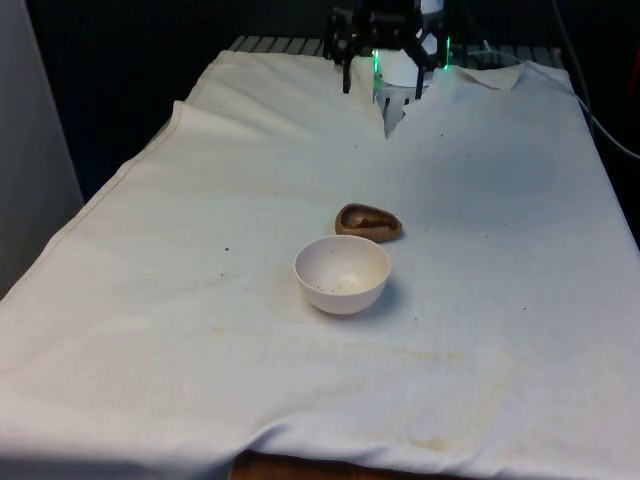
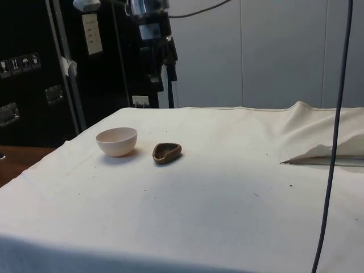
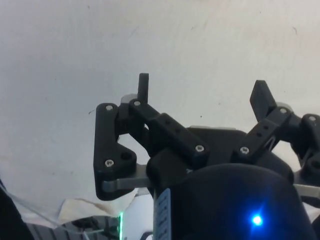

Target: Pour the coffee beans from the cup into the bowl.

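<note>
A small brown cup [image 1: 368,222] [image 2: 166,152] rests on the white cloth near the table's middle, upright with its mouth facing up, with dark coffee beans inside. Just in front of it, almost touching, stands a white bowl [image 1: 342,273] [image 2: 117,141], upright, with a few dark specks in it. My gripper [image 1: 384,82] [image 2: 161,67] [image 3: 202,90] hangs high over the table's far end, well behind the cup and apart from both things. Its fingers [image 3: 143,86] stand wide open with nothing between them.
The cloth has a slit and raised folds at the far end [image 1: 402,118] [image 2: 318,153]. A black cable [image 2: 335,142] hangs down at the side view's right. A few stray specks lie on the cloth [image 1: 226,249].
</note>
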`<state>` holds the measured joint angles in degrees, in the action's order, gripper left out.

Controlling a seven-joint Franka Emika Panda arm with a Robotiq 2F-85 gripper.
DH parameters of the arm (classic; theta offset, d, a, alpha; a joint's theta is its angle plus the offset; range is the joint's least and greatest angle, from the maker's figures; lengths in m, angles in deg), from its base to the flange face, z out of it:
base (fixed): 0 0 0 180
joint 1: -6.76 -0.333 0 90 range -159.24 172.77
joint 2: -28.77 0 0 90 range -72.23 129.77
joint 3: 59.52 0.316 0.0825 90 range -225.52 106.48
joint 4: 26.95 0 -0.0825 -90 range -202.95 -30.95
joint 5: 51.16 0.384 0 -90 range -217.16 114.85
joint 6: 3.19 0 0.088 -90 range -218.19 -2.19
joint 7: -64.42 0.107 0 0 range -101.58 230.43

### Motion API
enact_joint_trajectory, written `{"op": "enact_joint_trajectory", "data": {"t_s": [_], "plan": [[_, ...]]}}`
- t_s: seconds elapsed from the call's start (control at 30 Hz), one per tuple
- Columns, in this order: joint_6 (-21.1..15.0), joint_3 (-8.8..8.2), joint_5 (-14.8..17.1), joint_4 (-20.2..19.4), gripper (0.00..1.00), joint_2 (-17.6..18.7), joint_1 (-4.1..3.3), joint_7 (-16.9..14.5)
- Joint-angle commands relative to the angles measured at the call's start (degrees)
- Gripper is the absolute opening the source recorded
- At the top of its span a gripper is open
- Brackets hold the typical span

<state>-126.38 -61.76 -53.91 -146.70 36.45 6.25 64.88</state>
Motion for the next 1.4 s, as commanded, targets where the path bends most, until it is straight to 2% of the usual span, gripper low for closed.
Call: {"op": "enact_joint_trajectory", "data": {"t_s": [0.0,0.23,0.27,0.3,0.43,0.57,0.6,0.63,0.83,0.87,1.1,1.13,1.17,1.37], "plan": [[-1.8,-0.29,-0.2,-0.7,1.0,0.5,0.17,-0.2],[-6.6,-1.66,0.2,-2.0,1.0,3.6,0.4,-1.3],[-5.5,-1.66,0.0,-1.7,1.0,3.4,0.23,-1.0],[-7.1,-1.78,0.2,-2.2,1.0,3.8,0.4,-1.4],[-9.3,-2.18,0.2,-2.6,1.0,5.1,0.4,-1.7],[-12.1,-2.35,0.2,-2.5,1.0,7.0,0.4,-1.7],[-11.2,-2.41,0.0,-2.3,1.0,6.9,0.29,-1.4],[-12.7,-2.41,0.2,-2.5,1.0,7.4,0.4,-1.7],[-16.6,-2.58,0.2,-3.1,1.0,9.9,0.4,-1.6],[-15.7,-2.69,0.0,-2.8,1.0,10.1,0.29,-1.4],[-21.5,-3.09,-0.3,-4.9,1.0,11.0,0.34,-1.7],[-20.1,-3.04,0.0,-4.4,1.0,11.0,0.29,-1.5],[-22.1,-3.15,-0.3,-5.2,1.0,11.1,0.29,-1.7],[-27.0,-3.55,-0.3,-7.2,1.0,11.7,0.29,-2.1]]}}
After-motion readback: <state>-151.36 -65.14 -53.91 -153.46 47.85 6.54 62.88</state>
